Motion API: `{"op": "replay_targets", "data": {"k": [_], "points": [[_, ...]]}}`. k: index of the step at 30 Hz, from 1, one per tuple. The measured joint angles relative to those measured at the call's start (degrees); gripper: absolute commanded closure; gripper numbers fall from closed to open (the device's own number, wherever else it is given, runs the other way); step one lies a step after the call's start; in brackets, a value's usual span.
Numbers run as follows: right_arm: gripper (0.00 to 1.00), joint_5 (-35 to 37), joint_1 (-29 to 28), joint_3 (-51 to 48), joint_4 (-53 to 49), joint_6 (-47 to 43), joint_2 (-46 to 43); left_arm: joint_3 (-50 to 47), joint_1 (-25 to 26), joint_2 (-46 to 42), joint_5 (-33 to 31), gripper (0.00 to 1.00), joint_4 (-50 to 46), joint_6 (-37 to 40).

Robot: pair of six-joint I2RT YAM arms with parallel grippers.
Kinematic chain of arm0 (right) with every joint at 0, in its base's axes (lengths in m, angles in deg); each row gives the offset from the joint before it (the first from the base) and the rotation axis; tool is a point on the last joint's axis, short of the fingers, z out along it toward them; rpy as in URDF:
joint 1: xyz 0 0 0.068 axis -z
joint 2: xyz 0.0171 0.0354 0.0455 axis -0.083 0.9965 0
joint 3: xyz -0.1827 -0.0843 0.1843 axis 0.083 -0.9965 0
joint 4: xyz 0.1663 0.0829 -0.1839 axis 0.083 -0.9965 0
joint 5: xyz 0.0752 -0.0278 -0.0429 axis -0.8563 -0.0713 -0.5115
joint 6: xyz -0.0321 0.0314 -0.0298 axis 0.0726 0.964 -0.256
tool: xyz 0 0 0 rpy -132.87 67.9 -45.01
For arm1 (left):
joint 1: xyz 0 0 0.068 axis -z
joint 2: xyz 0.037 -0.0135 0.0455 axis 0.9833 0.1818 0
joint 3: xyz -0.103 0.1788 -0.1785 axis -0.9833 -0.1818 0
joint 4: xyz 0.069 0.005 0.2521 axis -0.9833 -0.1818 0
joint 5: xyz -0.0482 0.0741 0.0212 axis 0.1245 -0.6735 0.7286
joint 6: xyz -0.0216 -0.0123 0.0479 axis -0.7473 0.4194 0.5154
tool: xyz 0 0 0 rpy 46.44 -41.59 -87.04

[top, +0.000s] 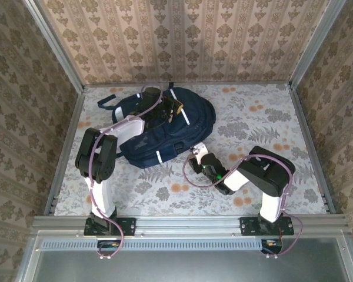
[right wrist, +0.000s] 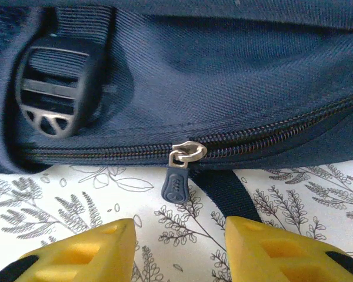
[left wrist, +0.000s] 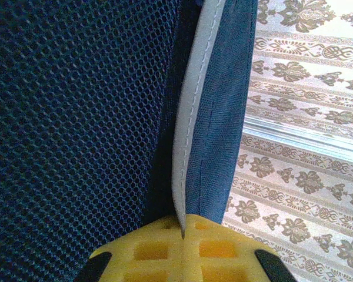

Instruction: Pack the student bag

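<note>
The student bag (top: 159, 126), dark navy with thin white stripes, lies flat on the floral table at the back left. My left gripper (top: 172, 110) rests on its top and is shut on a pale grey-edged fabric flap (left wrist: 185, 147) of the bag, next to blue mesh (left wrist: 70, 117). My right gripper (right wrist: 179, 238) stands open just in front of the bag's near edge, low over the table. Its yellow fingertips (right wrist: 100, 244) flank the spot below a navy zipper pull (right wrist: 175, 185) hanging from a metal slider (right wrist: 187, 151). Nothing is between the jaws.
A black strap buckle (right wrist: 53, 94) sits on the bag left of the zipper. A dark strap (right wrist: 223, 194) runs out from under the bag onto the table. Patterned walls and metal rails (top: 65, 153) enclose the table. Open tabletop (top: 265, 117) lies right of the bag.
</note>
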State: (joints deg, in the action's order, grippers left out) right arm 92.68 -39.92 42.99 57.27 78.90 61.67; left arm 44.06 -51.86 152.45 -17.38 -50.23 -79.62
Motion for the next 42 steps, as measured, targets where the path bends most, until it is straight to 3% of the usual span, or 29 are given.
{"op": "replay_targets", "data": {"k": [12, 22, 29, 35, 42], "points": [[0.58, 4.79, -0.35, 6.23, 1.95, 5.79, 8.37, 0.00, 0.00, 0.00, 0.00, 1.00, 0.02, -0.81], [0.87, 7.52, -0.57, 9.60, 2.51, 5.79, 11.15, 0.00, -0.02, 0.00, 0.02, 1.00, 0.22, -1.62], [0.96, 7.54, 0.04, 8.63, 2.91, 4.92, 10.73, 0.00, -0.02, 0.00, 0.02, 1.00, 0.26, -1.66], [1.00, 4.48, 3.28, 5.40, 2.86, 2.78, 7.98, 0.02, 0.00, 0.00, 0.07, 1.00, -0.11, -1.16], [1.00, -7.06, 9.92, 3.37, -2.08, -2.45, 1.90, 3.17, 0.00, 0.00, 0.39, 1.00, -5.73, 3.82]]}}
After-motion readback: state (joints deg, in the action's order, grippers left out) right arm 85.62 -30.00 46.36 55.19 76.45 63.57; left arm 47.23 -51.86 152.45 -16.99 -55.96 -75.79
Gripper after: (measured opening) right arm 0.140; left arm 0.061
